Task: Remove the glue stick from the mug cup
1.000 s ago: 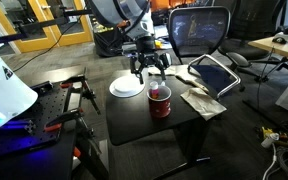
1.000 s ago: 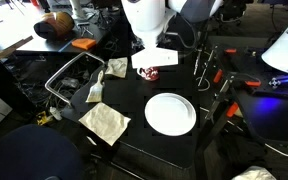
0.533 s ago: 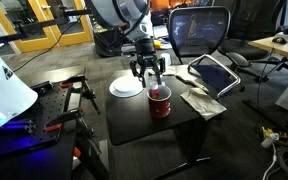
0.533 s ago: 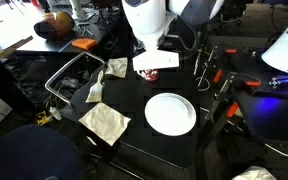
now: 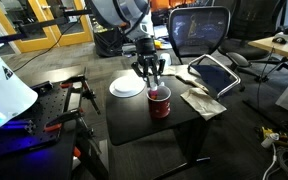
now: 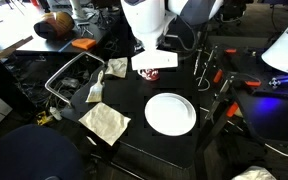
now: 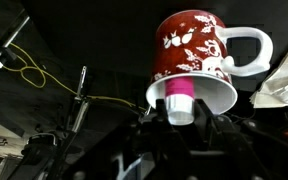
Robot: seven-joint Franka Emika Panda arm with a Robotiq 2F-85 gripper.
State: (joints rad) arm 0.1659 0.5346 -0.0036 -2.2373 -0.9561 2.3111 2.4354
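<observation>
The mug cup point(image 7: 194, 50) is dark red with white patterns, a white inside and a handle to the right in the wrist view. It stands on the black table, seen in both exterior views point(image 5: 160, 103) point(image 6: 150, 74). The glue stick point(image 7: 179, 98), pink with a white end, pokes out of the mug's mouth. My gripper point(image 7: 181, 120) sits right over the mug point(image 5: 150, 78), its dark fingers point(image 7: 154, 120) pressed on either side of the stick's white end, shut on it. In an exterior view the wrist hides most of the mug.
A flat white plate point(image 5: 127, 87) point(image 6: 171, 113) lies beside the mug. Crumpled cloths point(image 5: 200, 99) point(image 6: 104, 122) lie near the table's edge. An office chair point(image 5: 199, 35) and a desk point(image 5: 215, 73) stand behind, and clamps point(image 6: 210, 68) along one side.
The jaws were wide open above the mug a second ago. They have drawn together onto the glue stick, and the gripper has sunk slightly toward the mug.
</observation>
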